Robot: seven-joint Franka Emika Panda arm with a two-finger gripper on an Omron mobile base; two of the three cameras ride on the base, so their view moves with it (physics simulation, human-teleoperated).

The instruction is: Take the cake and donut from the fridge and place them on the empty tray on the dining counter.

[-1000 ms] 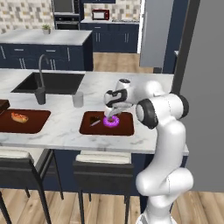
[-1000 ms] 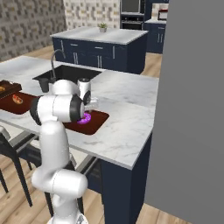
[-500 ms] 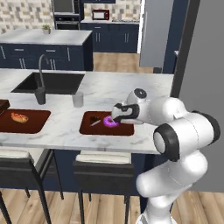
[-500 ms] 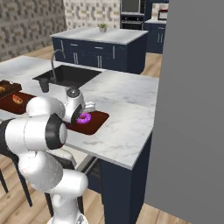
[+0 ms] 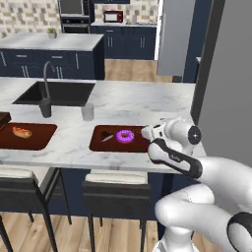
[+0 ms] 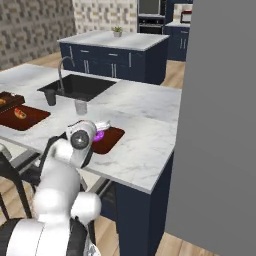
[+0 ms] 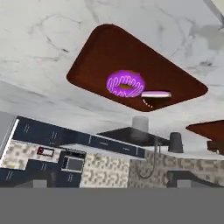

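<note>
Presently we are finding donut (image 7: pixel 125 84) and cake (image 7: pixel 156 94) lying on the tray (image 7: pixel 100 48) ahead of our fingers, delivery apparently complete; finger spread indeterminable.

The robot's own arm covers the right end of the tray (image 5: pixel 114 143) in the left base view. The cake (image 5: pixel 107 137) looks too small and dark to make out. The other tray (image 5: pixel 15 141) is cut off by the left edge.
</note>
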